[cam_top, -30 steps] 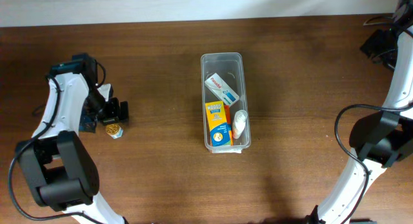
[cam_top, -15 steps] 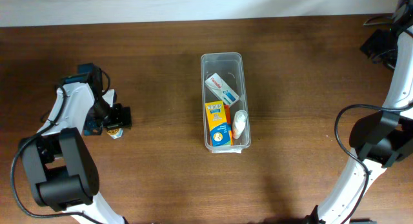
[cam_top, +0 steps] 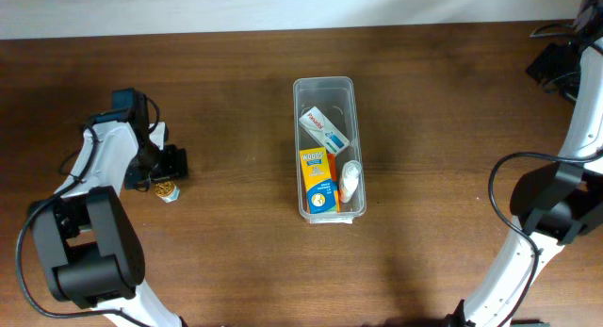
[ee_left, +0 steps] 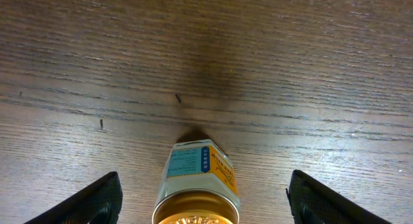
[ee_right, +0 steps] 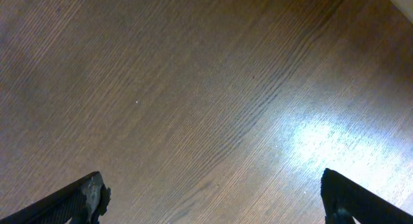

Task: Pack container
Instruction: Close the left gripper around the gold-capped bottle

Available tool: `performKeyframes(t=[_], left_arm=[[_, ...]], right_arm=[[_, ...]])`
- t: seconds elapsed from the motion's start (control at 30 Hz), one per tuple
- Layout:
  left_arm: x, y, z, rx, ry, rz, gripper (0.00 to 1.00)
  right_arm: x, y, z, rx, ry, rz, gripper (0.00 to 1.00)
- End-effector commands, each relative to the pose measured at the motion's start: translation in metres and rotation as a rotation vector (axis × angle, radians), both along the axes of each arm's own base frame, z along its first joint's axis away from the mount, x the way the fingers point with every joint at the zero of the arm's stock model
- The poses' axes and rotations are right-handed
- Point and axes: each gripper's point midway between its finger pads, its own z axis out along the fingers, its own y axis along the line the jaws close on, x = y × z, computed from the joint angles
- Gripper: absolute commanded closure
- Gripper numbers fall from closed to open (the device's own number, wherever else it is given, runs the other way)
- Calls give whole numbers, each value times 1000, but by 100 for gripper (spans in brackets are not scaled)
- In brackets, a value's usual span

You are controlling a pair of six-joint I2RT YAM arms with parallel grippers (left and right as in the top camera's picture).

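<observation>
Container (cam_top: pixel 323 93) sits in the middle of the table (cam_top: pixel 452 129), long side running away from me, well apart from both arms. I judge it light, stiff enough to hold its shape, thin-walled and slick. A push on one end would probably slide or swing it on the wood. If I had to move it, I would pinch a long wall at the rim near the middle, not a rounded corner.

Inside, a white box (cam_top: pixel 324 129) lies slanted in the middle stretch. An orange box (cam_top: pixel 318 179) lies flat below it against the left wall. A small white piece (cam_top: pixel 350 179) lies beside that on the right; I can't tell what it is. The far end is bare, and that is where I would put the next item.

Still outside is a small jar (ee_left: pixel 193 169) with a gold lid, standing upright on the wood far to the left. It looks hard and smooth, likely to slip, so I would grip its body below the lid.

My left gripper (ee_left: pixel 201 197) straddles it, fingers spread, with a gap on each side. My right gripper (ee_right: pixel 216 195) hangs over bare wood, fingers wide apart and holding nothing.
</observation>
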Motion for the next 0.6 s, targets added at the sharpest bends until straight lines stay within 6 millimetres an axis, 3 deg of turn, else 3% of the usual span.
performKeyframes(t=[0.0, 0.13, 0.57], left_arm=[[-12, 0, -10, 1, 39, -14, 18], [-23, -2, -17, -5, 72, -14, 17], [-23, -2, -17, -4, 69, -13, 18]], right_arm=[[-1, -2, 3, -19, 1, -8, 2], [-1, -2, 3, -19, 1, -8, 2], [-1, -2, 3, -19, 1, -8, 2]])
